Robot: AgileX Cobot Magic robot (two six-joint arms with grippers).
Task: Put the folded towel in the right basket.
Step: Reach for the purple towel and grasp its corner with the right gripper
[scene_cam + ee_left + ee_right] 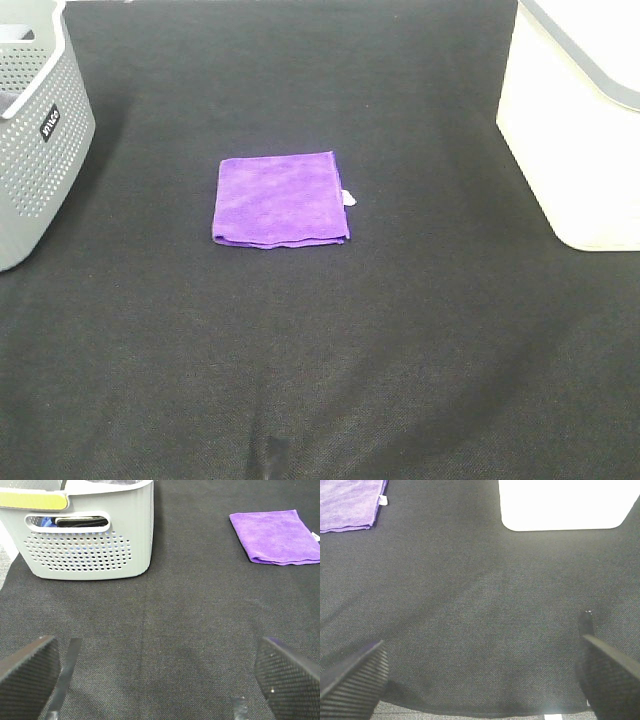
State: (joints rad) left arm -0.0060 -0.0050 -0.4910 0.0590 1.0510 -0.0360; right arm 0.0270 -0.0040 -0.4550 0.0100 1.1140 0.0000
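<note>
Exterior high view: black table, cream right basket at its right edge, grey perforated basket at left. The folded towel lies flat between them, well apart from both. The left gripper and right gripper are spread wide, empty.

A grey basket with rows of small holes in its walls stands at the far left of the dark, cloth-covered worktop, cut off by the picture's edge. A small black label with white lettering sits on its right wall. Through its handle slot, something blue and something black show inside.
</note>
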